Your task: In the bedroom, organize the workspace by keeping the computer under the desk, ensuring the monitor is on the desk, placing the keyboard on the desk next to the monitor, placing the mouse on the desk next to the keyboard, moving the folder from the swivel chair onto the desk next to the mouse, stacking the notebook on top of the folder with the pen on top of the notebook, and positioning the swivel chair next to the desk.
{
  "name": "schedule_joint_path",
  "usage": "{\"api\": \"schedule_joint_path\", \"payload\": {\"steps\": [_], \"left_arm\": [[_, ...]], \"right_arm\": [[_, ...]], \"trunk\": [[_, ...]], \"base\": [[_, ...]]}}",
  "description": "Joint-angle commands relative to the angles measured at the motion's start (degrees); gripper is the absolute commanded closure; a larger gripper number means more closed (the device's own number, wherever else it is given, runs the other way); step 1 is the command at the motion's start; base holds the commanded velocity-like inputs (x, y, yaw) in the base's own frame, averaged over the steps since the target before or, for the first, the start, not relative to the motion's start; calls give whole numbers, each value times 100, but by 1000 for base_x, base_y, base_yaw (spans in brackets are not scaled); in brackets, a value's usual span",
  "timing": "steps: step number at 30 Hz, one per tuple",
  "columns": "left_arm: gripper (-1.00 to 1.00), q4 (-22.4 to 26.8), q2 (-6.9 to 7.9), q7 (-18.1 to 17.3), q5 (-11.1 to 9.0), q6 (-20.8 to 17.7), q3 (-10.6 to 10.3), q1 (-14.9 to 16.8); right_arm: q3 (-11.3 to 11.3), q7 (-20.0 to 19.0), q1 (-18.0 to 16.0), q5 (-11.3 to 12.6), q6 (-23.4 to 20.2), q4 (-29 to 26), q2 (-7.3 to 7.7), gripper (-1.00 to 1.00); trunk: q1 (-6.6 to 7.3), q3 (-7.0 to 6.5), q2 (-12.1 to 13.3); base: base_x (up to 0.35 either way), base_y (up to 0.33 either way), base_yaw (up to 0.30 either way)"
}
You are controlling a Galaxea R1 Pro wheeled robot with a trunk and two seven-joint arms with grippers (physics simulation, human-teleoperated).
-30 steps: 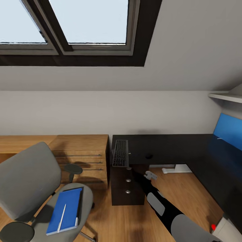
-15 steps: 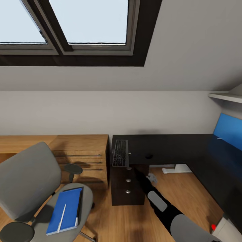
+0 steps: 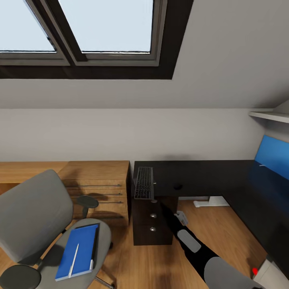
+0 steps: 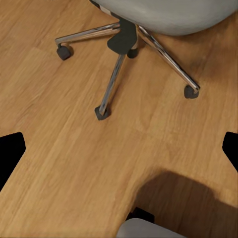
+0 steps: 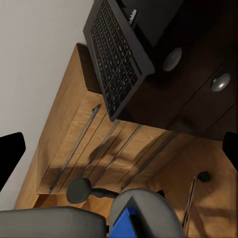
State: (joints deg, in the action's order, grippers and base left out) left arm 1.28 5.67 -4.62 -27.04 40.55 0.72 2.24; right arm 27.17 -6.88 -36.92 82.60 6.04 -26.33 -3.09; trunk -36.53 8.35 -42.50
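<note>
Dark desk forms an L along the wall, with one keyboard lying at its left end, partly overhanging the front edge, and one small dark mouse to the keyboard's right, apart from it. One right gripper hangs below and in front of the desk edge, beside the desk's drawer unit, which shows three round knobs; the keyboard lies up and to the left of it, the mouse just above it. Whether its fingers are spread or closed cannot be told, and nothing shows in its hold.

One grey swivel chair stands well to the gripper's left. Its seat carries one blue folder with one white pen lying along the cover. One wooden drawer chest with four long handles stands between chair and desk.

From the left wrist camera, the chair's chrome star base with castors rests on wooden floor.
</note>
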Motion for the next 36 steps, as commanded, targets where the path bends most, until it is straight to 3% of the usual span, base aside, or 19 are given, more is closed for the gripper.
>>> {"api": "schedule_joint_path", "payload": {"steps": [1,10,21,36], "left_arm": [[-100,-6,-2,-48,-47,13,7,5],[-100,-5,-12,-48,-47,5,7,5],[-100,-5,-14,-33,-47,-3,8,5],[-100,-5,-26,-13,-47,-3,13,5]], "right_arm": [[43,-23,-8,61,42,26,3,-100],[46,-24,-8,61,46,112,1,-100],[74,-89,-8,47,35,103,-1,-100],[104,-355,-8,30,29,93,-8,-100]], "trunk": [[-1,9,-7],[-1,9,-7],[-1,9,-7],[-1,9,-7]], "base": [[0,0,0],[0,-17,0],[0,-190,0],[0,-15,0]]}}
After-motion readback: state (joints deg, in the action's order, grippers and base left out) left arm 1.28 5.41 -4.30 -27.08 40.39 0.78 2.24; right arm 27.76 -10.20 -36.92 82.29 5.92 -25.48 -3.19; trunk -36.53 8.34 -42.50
